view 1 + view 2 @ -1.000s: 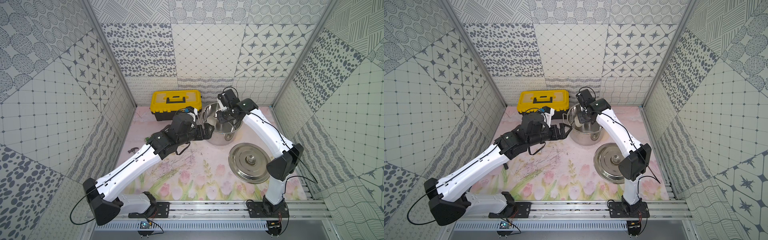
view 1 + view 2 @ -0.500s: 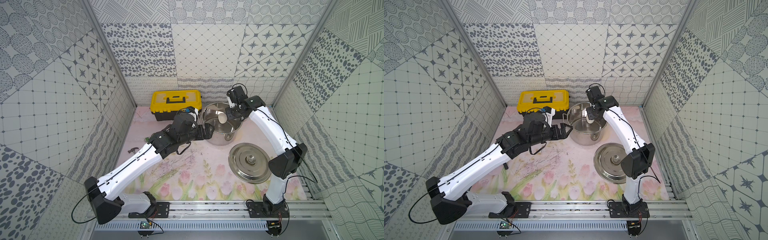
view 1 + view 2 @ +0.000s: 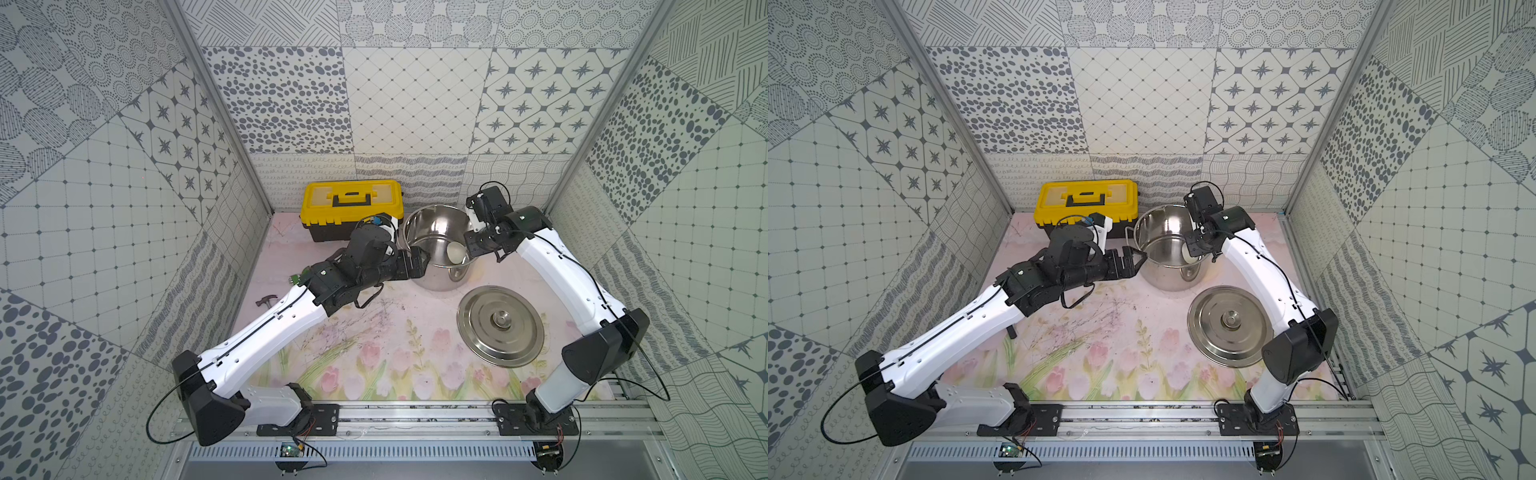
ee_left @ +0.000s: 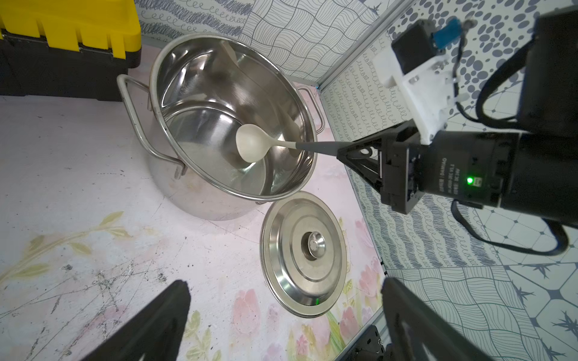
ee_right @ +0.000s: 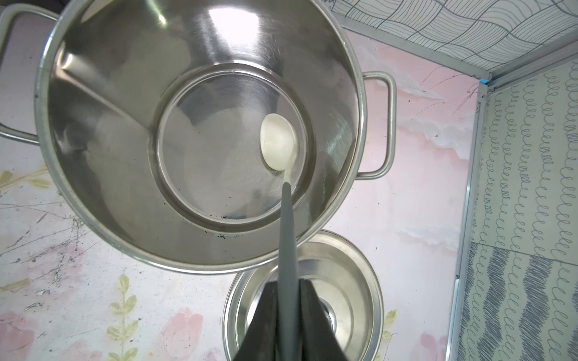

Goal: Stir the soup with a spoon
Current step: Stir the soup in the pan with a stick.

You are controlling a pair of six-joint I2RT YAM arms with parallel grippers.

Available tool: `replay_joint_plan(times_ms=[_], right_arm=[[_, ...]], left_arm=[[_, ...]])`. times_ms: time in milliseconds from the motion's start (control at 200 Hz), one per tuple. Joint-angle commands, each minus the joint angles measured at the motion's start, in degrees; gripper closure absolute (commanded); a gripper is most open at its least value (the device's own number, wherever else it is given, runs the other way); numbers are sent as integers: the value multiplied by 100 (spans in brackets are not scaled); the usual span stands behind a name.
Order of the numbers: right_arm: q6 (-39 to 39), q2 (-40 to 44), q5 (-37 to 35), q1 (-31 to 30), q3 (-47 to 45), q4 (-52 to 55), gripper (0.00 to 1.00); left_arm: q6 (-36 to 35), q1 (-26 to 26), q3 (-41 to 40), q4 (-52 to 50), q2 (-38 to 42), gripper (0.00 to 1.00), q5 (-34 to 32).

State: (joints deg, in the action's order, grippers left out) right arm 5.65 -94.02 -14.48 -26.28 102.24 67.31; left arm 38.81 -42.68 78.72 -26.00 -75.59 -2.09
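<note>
right tool (image 5: 288,283): jaws clamped together on the dark grey handle of the spoon (image 4: 253,147), near the handle's far end. the grip sits outside and above the rim of the pot (image 3: 434,280), on the right arm's side.

spoon: the handle slopes down from the tool, crosses over the rim, and the cream-white bowl lies low inside the pot. in the right wrist view the bowl sits over the edge of the pot floor, on the right-hand side, hollow facing up. whether the bowl touches the floor cannot be told. the pot's inside shows bare shiny steel.

left tool (image 3: 1133,258): jaws wide apart, holding nothing. it points at the pot's wall from the left arm's side, just beside the rim and loop handle; contact cannot be told.

pot: upright on the tabletop (image 3: 374,353), toward the back wall.

lid (image 3: 500,326): flat on the tabletop, knob up, just beside the pot on its front side, under the right arm's reach.

yellow toolbox (image 3: 351,201): shut, against the back wall, just beside the pot.

hammer (image 3: 266,300): small, by the left wall, well apart from the pot.
</note>
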Motion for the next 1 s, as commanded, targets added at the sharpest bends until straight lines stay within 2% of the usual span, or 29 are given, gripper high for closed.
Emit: replay_joint_plan(times_ms=[0, 365, 730, 995], right_arm=[[167, 253, 233, -32, -197, -122, 100], [564, 234, 611, -343, -340, -256, 100], [674, -591, 700, -562, 664, -324, 100], [462, -1062, 250, -553, 1367, -323, 100]], left_arm=[[-49, -14, 20, 324, -30, 1, 74], [-57, -14, 34, 354, -77, 0, 73], [-14, -13, 4, 333, 4, 0, 6], [28, -13, -63, 322, 97, 1, -59]])
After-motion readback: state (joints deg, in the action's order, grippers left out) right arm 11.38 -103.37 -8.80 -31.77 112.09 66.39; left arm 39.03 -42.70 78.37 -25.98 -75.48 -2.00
